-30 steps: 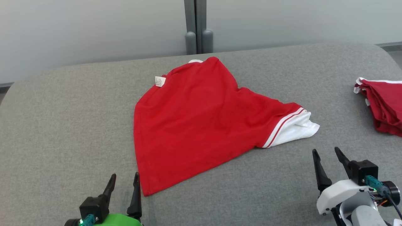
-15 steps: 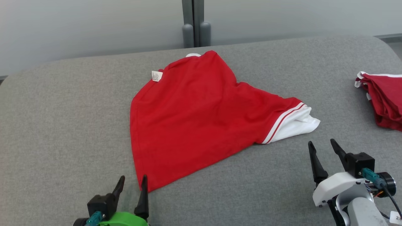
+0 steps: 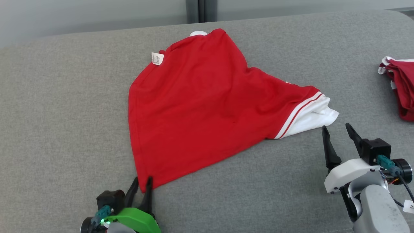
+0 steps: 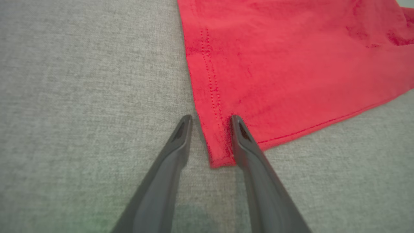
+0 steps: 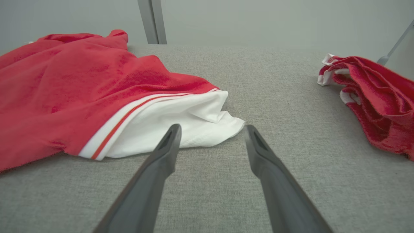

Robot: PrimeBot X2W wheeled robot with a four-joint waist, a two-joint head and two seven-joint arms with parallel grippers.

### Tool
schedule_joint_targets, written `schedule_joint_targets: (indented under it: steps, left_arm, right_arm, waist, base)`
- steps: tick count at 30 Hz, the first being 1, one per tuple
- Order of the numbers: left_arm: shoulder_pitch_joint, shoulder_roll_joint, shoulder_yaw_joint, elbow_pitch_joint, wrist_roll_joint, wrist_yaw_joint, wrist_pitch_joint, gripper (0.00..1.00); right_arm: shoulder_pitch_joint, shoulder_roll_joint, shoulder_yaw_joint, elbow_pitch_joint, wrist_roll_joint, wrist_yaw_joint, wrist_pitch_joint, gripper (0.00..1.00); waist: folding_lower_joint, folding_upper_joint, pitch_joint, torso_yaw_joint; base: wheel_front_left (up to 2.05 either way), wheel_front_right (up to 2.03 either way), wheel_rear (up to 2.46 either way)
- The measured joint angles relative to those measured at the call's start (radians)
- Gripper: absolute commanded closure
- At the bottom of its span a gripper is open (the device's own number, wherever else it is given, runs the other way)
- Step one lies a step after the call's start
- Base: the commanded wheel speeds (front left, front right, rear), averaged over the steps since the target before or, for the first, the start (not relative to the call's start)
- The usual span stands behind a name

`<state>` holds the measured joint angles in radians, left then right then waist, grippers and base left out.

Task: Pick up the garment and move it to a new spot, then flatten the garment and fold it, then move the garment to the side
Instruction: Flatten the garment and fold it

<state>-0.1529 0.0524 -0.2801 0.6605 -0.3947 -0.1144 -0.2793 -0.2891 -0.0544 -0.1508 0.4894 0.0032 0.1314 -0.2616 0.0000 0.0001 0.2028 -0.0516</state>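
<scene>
Two grippers flank red garment [image 3: 200,106] on grey surface [image 3: 48,113]: left gripper [image 3: 142,179] nearer, fingers apart astride garment's near corner, hem running away from tips; right gripper [image 3: 335,126], fingers spread, just short of white sleeve [image 3: 312,118].

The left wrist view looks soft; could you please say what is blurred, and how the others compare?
Left wrist view: fingers blur toward the bottom, green haze there; hem stitching on the garment is sharper. Right wrist view: likewise blurred low fingers. Head view: even light, no glare.
</scene>
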Motion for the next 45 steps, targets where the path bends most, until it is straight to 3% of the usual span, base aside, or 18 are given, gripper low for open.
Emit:
schedule_joint_targets:
  steps: [6, 12, 23, 24, 27, 38, 45]
  left_arm:
    - [-0.035, -0.001, -0.018, 0.029, -0.027, 0.0, -0.001, 1.0]
    - [-0.043, -0.008, 0.08, -0.048, 0.011, 0.024, 0.012, 1.0]
    - [-0.057, -0.006, 0.122, -0.078, 0.06, -0.001, 0.012, 1.0]
    - [-0.057, -0.006, 0.117, -0.078, 0.06, -0.001, 0.012, 1.0]
    - [-0.057, -0.005, 0.111, -0.081, 0.058, -0.005, 0.011, 1.0]
    - [-0.05, -0.004, 0.105, -0.081, 0.066, -0.009, 0.013, 1.0]
    - [-0.022, -0.005, 0.108, -0.165, 0.043, -0.014, 0.015, 1.0]
  right_arm:
    - [-0.034, -0.007, -0.03, 0.015, -0.007, 0.0, 0.0, 0.0]
    - [-0.054, -0.022, -0.072, 0.057, -0.026, 0.0, 0.0, 0.0]
    - [-0.128, -0.016, -0.062, 0.223, -0.027, 0.0, -0.005, 0.0]
    - [-0.135, -0.016, -0.055, 0.235, -0.024, 0.0, -0.006, 0.03]
    - [-0.147, -0.016, -0.03, 0.263, -0.008, 0.0, -0.012, 1.0]
    - [-0.09, -0.033, -0.005, 0.247, 0.052, 0.0, -0.011, 1.0]
    - [0.001, -0.024, 0.002, 0.097, 0.179, 0.0, -0.002, 1.0]
  waist:
    - [0.0, 0.0, 0.016, 0.022]
    - [0.0, 0.0, 0.035, 0.048]
    - [0.0, 0.0, 0.087, 0.074]
    - [0.0, 0.0, 0.089, 0.075]
    - [0.0, 0.0, 0.091, 0.076]
    - [0.0, 0.0, 0.066, 0.063]
    - [0.0, 0.0, 0.027, 0.061]
  base:
    - [0.0, 0.0, 0.0]
    - [0.0, 0.0, 0.0]
    - [0.0, 0.0, 0.0]
    - [0.0, 0.0, 0.0]
    - [0.0, 0.0, 0.0]
    - [0.0, 0.0, 0.0]
    - [0.0, 0.0, 0.0]
